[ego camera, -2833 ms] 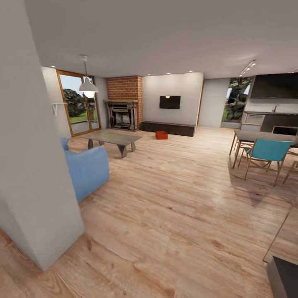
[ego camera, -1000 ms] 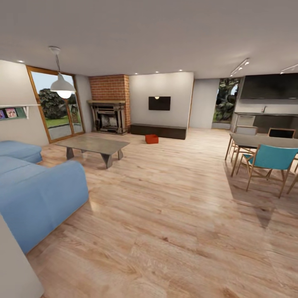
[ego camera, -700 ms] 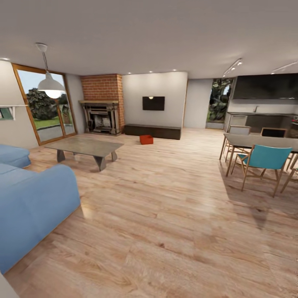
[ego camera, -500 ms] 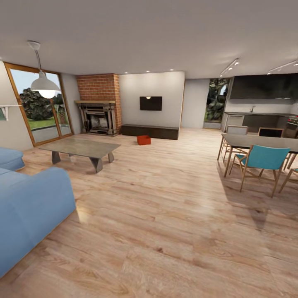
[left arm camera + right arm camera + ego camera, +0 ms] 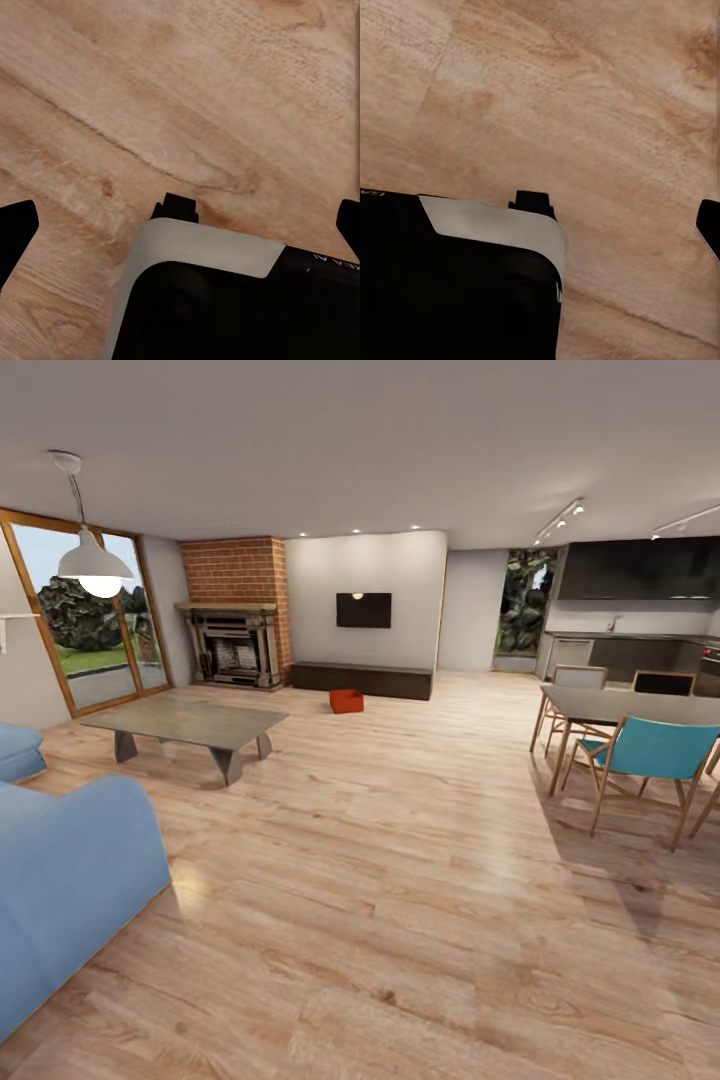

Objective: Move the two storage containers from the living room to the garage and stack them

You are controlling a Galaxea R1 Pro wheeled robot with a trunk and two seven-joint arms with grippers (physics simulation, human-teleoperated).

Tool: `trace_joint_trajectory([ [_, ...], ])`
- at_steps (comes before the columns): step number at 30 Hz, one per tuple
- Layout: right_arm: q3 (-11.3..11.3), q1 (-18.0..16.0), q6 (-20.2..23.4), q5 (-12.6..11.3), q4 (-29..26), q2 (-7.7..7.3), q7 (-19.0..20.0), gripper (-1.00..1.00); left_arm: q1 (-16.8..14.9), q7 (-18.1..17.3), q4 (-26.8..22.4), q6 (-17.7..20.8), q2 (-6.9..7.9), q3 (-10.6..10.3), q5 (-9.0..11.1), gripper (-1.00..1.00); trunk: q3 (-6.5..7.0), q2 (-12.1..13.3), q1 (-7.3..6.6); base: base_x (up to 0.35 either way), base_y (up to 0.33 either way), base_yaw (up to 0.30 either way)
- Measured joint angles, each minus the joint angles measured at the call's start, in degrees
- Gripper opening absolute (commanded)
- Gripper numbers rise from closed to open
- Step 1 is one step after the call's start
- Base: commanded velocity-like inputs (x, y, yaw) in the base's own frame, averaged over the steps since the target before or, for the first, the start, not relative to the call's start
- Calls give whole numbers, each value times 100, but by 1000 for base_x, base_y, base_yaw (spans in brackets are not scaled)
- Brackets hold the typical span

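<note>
**Open plank floor ahead, one bin far off by the low cabinet**

From the head camera I see the living room's light wood plank floor (image 5: 400,880) running wide and bare through the middle of the frame, from the bottom edge up to the far wall. The lane is bounded at lower left by the blue sofa (image 5: 60,890), and above it at mid-left by the low table (image 5: 185,722). On the right edge, the dining table (image 5: 640,708) and a teal chair (image 5: 650,755) close that side. Between sofa and chairs the way is broad.

One orange-red storage container (image 5: 346,701) sits on the planks at centre frame, far off, just in front of the long dark low cabinet (image 5: 362,680) under the wall television (image 5: 363,610). The brick fireplace (image 5: 234,615) stands to its left, well apart from it. I can make out only one bin; whether a second sits in or behind it I cannot tell.

In the left wrist view, the left gripper (image 5: 180,225) points down at bare planks, its dark fingertips (image 5: 16,229) at opposite edges of the frame, spread wide with nothing between them. In the right wrist view, the right gripper (image 5: 660,225) also faces the planks; I see one fingertip (image 5: 709,225) at the frame's right edge, so I cannot tell how its fingers stand.
</note>
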Motion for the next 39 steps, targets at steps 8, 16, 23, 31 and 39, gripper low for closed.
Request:
trace_joint_trajectory([
  [8,0,0,-15,0,0,5,-8,100,0,0,2,-6,-1,2,0,100,0,0,0,323,0,-8],
  [16,-3,1,-20,0,0,45,-57,100,-1,1,4,-9,-1,2,-1,100,0,0,0,323,0,-212],
  [23,-1,1,-20,0,0,50,-63,100,-2,1,3,-8,-1,2,-1,100,0,0,0,323,0,-275],
  [31,-4,0,-14,0,0,27,-64,100,0,0,1,0,-3,2,0,100,0,0,0,323,0,-51],
  [39,0,0,-7,0,0,16,-64,100,0,0,2,0,-4,1,0,100,0,0,0,323,0,-3],
])
